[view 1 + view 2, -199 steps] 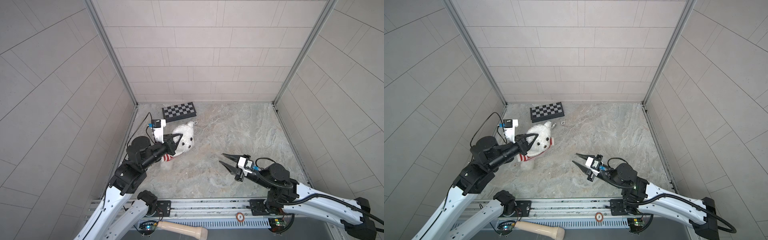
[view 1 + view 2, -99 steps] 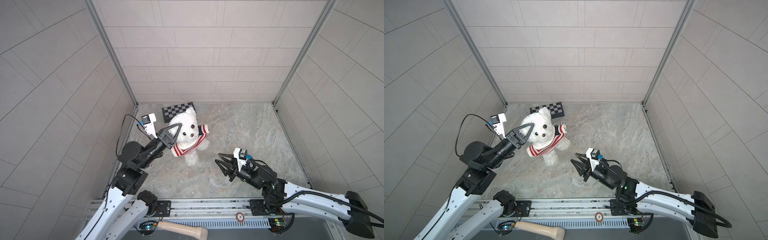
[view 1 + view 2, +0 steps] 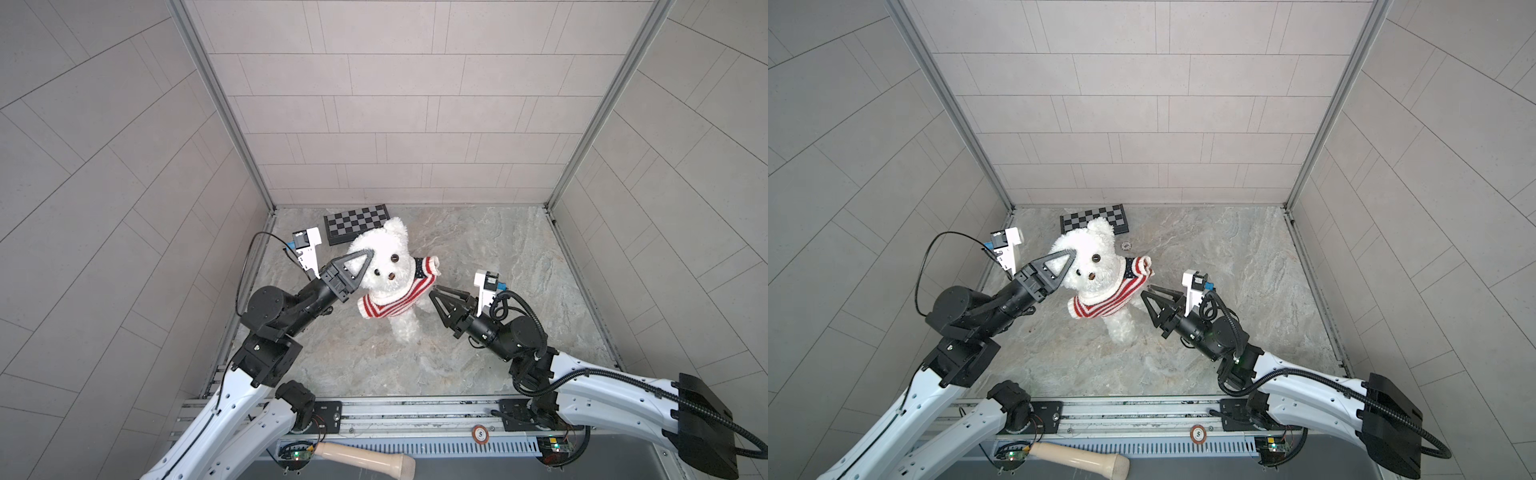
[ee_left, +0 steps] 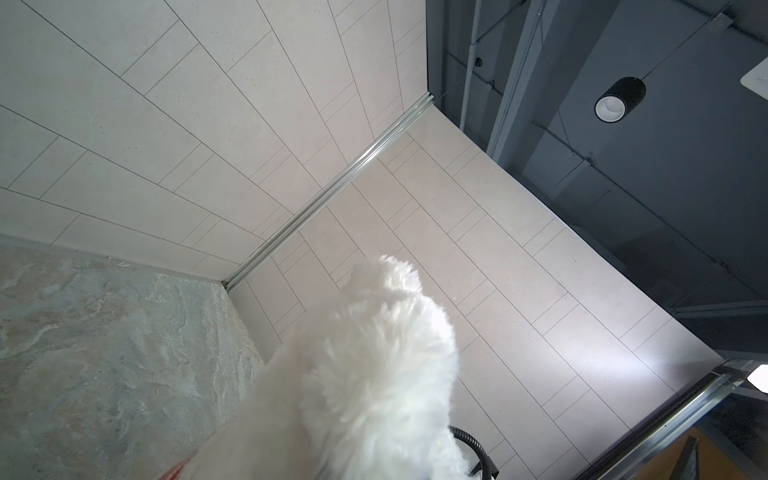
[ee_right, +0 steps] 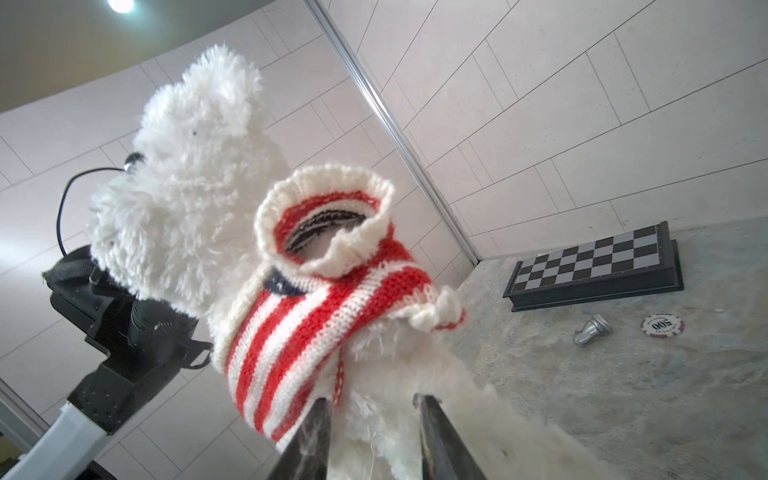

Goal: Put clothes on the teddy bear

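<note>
The fluffy white teddy bear (image 3: 392,259) (image 3: 1098,259) hangs upright above the floor, its feet low. My left gripper (image 3: 368,254) (image 3: 1073,252) is shut on the fur at the side of its head. In the left wrist view fur (image 4: 365,374) hides the jaws. A red-and-white striped sweater (image 3: 395,297) (image 5: 299,332) sits around its torso. One cuff (image 5: 324,220) gapes with no paw showing in it. My right gripper (image 3: 434,293) (image 5: 372,399) is open at the bear's side, just under the sweater hem, with white fur between its fingers.
A folded chessboard (image 3: 357,222) (image 5: 594,266) lies at the back wall behind the bear. A poker chip (image 5: 661,326) and a small silver chess piece (image 5: 592,334) lie on the stone floor near it. Tiled walls close in three sides.
My left gripper has lifted the bear from lying on the floor to hanging upright. My right gripper has moved in from the front right to the bear's side.
</note>
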`<control>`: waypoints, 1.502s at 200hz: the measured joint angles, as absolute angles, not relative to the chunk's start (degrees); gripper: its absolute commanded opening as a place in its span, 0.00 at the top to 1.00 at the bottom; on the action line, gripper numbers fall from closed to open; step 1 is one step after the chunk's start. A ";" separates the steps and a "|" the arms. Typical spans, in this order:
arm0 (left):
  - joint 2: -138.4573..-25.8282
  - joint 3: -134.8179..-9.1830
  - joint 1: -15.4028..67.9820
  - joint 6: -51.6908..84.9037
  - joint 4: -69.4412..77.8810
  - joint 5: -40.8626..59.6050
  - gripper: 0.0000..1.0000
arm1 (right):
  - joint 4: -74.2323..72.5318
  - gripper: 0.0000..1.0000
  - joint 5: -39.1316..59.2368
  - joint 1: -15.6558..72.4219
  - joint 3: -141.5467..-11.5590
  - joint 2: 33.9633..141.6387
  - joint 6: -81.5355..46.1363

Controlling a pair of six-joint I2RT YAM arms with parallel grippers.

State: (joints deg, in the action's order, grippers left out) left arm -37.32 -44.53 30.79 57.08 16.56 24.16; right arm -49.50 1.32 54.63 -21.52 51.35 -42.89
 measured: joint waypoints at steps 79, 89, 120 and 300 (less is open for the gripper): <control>-38.09 -44.53 32.95 56.97 18.79 25.43 1.00 | -56.82 0.64 5.69 52.58 -26.28 58.89 -48.53; -38.09 -44.53 33.08 56.95 18.92 25.43 1.00 | -57.34 0.67 6.17 52.47 -26.76 59.57 -48.75; -37.93 -44.53 33.19 56.75 19.05 25.32 1.00 | -58.46 0.89 6.92 52.36 -27.09 60.36 -49.28; -38.30 -44.56 33.41 55.20 15.94 25.28 1.00 | -39.20 0.49 5.72 52.49 -24.75 49.45 -41.19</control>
